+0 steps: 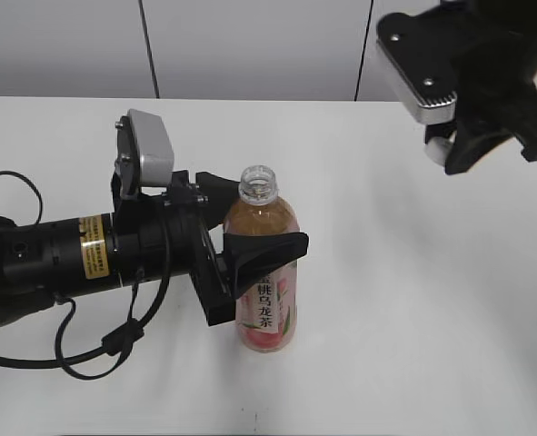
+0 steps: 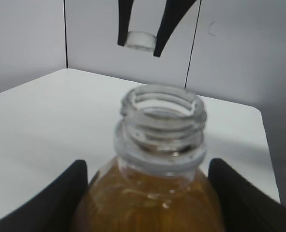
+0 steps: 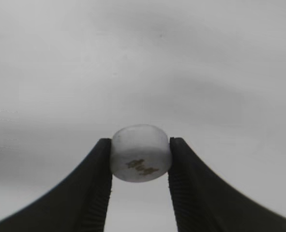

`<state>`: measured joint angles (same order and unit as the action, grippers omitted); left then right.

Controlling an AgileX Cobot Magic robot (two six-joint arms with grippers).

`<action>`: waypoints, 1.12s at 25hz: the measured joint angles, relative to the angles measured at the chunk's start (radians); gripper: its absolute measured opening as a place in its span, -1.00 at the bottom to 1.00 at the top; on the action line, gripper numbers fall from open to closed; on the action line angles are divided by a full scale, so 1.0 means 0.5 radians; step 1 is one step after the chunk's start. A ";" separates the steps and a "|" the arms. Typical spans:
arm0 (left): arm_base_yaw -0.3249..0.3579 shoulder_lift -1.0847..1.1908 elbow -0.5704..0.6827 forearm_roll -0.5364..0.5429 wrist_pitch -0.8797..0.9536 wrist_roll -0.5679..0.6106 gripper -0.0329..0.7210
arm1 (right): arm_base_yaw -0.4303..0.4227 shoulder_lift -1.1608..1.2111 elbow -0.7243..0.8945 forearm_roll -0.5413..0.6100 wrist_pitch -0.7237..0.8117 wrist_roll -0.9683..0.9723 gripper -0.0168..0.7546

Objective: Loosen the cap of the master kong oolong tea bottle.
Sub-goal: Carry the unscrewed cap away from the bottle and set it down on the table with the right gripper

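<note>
White desk [image 1: 413,300] below: left tool [image 1: 250,259] clamps the master kong oolong tea bottle [image 1: 264,272] upright between its fingers, neck bare; right tool [image 3: 141,153], raised well apart, pinches the cap [image 3: 141,152].

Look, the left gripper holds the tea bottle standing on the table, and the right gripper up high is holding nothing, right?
Not quite. The right gripper is not empty: it pinches the small white cap, as the right wrist view shows. The rest holds: the left gripper grips the bottle, which stands upright on the table with its neck open.
</note>
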<state>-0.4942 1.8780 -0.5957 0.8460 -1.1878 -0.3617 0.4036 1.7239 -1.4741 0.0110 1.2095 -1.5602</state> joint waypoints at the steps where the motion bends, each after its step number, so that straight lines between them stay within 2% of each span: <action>1: 0.000 0.000 0.000 0.000 0.000 0.000 0.30 | -0.066 0.000 0.054 0.035 0.000 0.029 -0.24; 4: 0.000 0.000 0.000 0.000 0.003 0.000 0.30 | -0.215 0.000 0.212 0.082 -0.020 0.108 -0.24; 6: 0.000 0.000 0.000 0.000 0.003 0.000 0.30 | -0.257 0.010 0.298 0.085 -0.133 0.226 -0.24; 9: 0.000 0.000 0.000 0.000 0.003 0.000 0.30 | -0.264 0.103 0.372 0.085 -0.303 0.438 -0.24; 14: 0.000 0.000 0.000 0.000 0.001 0.000 0.30 | -0.265 0.438 0.382 0.093 -0.399 0.861 -0.24; 19: 0.000 0.000 0.000 0.000 -0.001 0.000 0.30 | -0.265 0.733 0.386 0.094 -0.395 1.437 -0.24; 22: 0.000 0.000 0.000 0.000 -0.001 0.000 0.30 | -0.265 0.779 0.387 0.106 -0.395 1.654 -0.22; 24: 0.000 0.000 0.000 0.000 -0.001 0.000 0.30 | -0.269 0.779 0.387 0.132 -0.395 1.736 -0.15; 28: 0.000 0.000 0.000 0.000 -0.001 0.000 0.30 | -0.269 0.771 0.387 0.185 -0.397 1.862 0.24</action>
<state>-0.4942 1.8780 -0.5957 0.8460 -1.1882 -0.3617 0.2691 2.1093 -1.2807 0.1034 1.0109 -0.6292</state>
